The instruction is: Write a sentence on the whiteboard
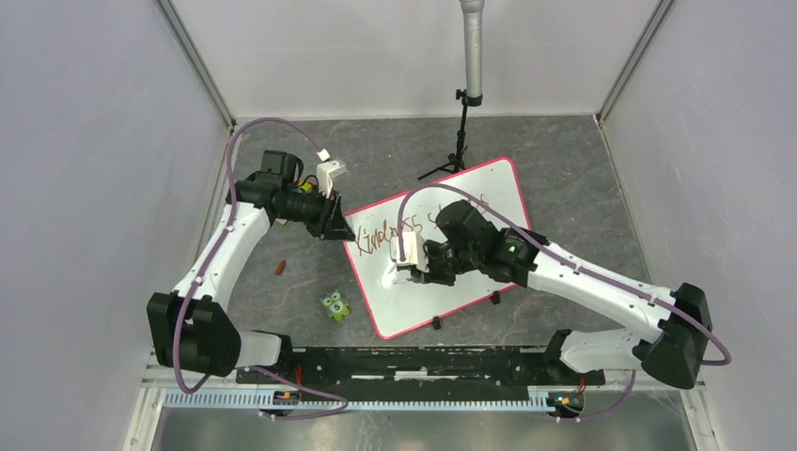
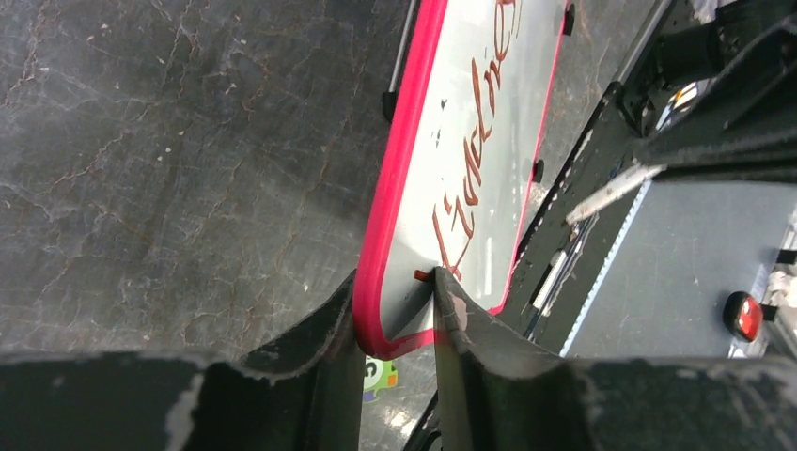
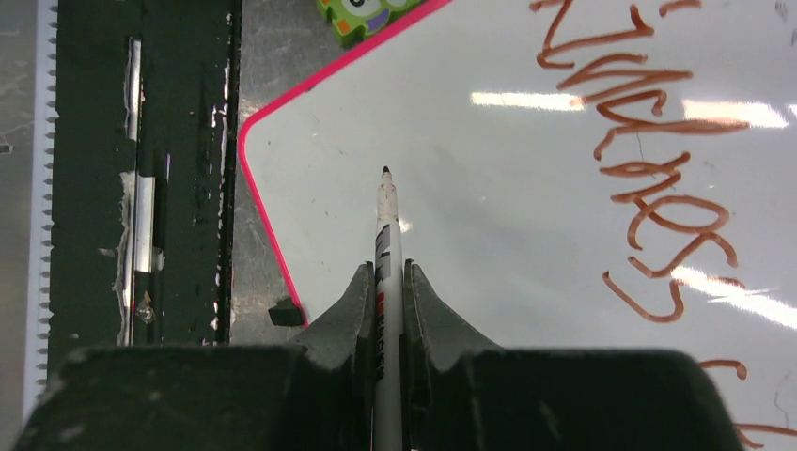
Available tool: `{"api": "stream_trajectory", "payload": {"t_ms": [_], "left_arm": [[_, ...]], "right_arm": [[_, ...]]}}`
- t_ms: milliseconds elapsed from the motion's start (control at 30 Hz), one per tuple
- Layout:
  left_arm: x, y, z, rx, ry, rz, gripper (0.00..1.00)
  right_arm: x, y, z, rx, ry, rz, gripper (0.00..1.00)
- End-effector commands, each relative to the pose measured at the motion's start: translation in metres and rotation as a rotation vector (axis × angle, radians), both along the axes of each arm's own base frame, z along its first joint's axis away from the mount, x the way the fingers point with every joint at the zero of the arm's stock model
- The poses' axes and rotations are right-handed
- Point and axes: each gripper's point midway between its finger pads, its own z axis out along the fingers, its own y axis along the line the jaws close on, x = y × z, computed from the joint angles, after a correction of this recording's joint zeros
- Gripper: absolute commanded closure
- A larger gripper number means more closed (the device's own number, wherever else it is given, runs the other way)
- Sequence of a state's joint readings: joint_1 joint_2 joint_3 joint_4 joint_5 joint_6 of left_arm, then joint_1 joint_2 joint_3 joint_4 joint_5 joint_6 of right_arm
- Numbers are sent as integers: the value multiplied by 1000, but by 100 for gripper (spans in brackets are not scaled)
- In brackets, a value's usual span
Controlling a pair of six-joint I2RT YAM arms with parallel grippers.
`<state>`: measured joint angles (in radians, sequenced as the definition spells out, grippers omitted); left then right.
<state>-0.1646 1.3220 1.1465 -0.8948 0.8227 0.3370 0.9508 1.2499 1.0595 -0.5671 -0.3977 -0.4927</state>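
Your left tool [image 2: 395, 284] grips the rim of the whiteboard [image 1: 493, 188] lying askew on the desk [image 1: 564, 160], while your right tool [image 3: 387, 272] pinches a marker [image 3: 386, 216] over bare board beside the sentence [image 1: 385, 237]

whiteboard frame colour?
Red-pink; the frame of the whiteboard shows best in the left wrist view.

Grey table [image 1: 564, 160] carries whiteboard [image 1: 493, 188], owl block [image 1: 335, 305], small red piece [image 1: 280, 268].

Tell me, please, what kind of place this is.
Probably a lab robot cell: plain grey walls enclose a dark stone-pattern tabletop, and the left arm and right arm are bolted at its near edge.
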Motion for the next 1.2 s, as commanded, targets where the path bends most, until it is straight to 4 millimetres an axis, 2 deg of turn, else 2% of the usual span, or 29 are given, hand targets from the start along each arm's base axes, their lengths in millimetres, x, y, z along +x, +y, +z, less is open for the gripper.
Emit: {"api": "stream_trajectory", "payload": {"t_ms": [0, 133, 467, 833, 1167], "left_arm": [[3, -5, 2, -39, -2, -11, 68], [3, -5, 0, -37, -4, -6, 78], [5, -2, -5, -16, 4, 22, 97], [5, -1, -6, -8, 3, 27, 98], [6, 0, -5, -5, -1, 29, 98]], "right_arm": [[-5, 22, 9, 42, -57, 13, 100], [-7, 31, 3, 11, -110, -3, 100], [6, 26, -9, -37, -160, -83, 100], [8, 31, -15, -47, -157, -80, 100], [14, 16, -35, -135, -181, -104, 100]]}}
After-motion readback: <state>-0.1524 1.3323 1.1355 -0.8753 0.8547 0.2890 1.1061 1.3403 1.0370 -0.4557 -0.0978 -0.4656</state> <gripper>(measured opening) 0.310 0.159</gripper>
